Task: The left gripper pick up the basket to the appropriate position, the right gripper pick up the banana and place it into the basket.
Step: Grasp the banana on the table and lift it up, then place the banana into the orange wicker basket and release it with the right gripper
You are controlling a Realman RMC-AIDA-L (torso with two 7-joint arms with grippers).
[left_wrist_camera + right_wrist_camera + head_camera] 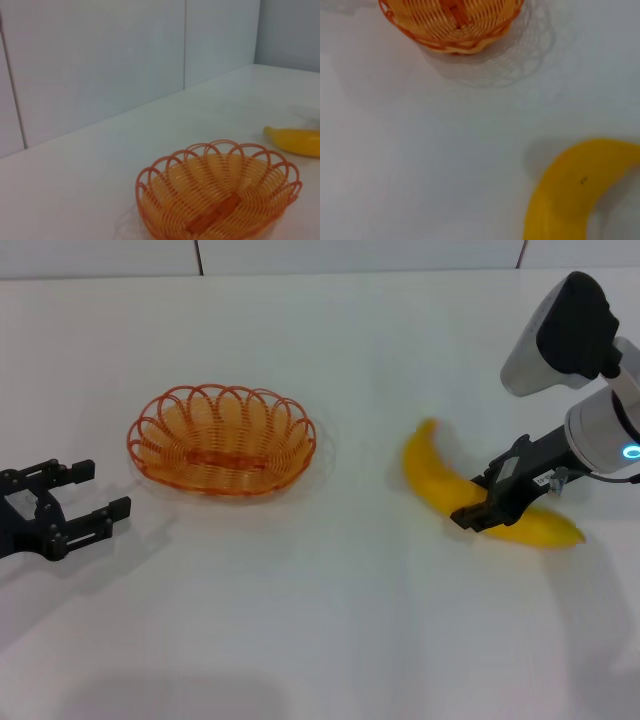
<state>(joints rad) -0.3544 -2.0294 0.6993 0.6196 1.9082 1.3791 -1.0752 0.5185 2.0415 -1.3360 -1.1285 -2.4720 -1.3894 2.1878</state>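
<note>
The orange wire basket [222, 455] stands empty on the white table, left of the middle; it also shows in the left wrist view [220, 200] and the right wrist view [452, 25]. My left gripper [95, 492] is open and empty, low over the table, a short way left of the basket and apart from it. The yellow banana [430, 475] lies to the right of the basket; it also shows in the left wrist view [297, 141] and the right wrist view [570, 195]. My right gripper [483, 492] is closing across the banana's middle.
The white table [330, 620] runs back to a white panelled wall [300, 255]. A stretch of bare table lies between the basket and the banana.
</note>
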